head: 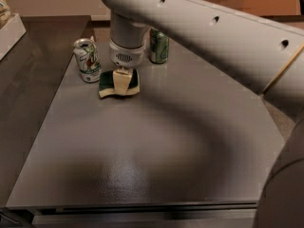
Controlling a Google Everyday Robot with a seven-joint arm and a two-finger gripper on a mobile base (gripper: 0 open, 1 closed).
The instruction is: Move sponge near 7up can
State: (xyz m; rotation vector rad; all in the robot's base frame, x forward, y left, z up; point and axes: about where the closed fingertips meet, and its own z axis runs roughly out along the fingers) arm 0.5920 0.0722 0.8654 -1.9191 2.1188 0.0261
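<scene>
The sponge [107,83], dark green on top with a pale yellow layer, rests on the grey table [156,146] at the back left. My gripper [122,83] comes straight down on it from the big white arm, and one pale finger [122,79] shows across the sponge's front. The gripper is opening at the sponge. The 7up can [88,60], white with green and red markings, stands upright just left of the sponge, a small gap apart.
A green can [159,46] stands behind and to the right of the gripper. A white box [10,32] sits at the far left edge. The arm spans the upper right of the view.
</scene>
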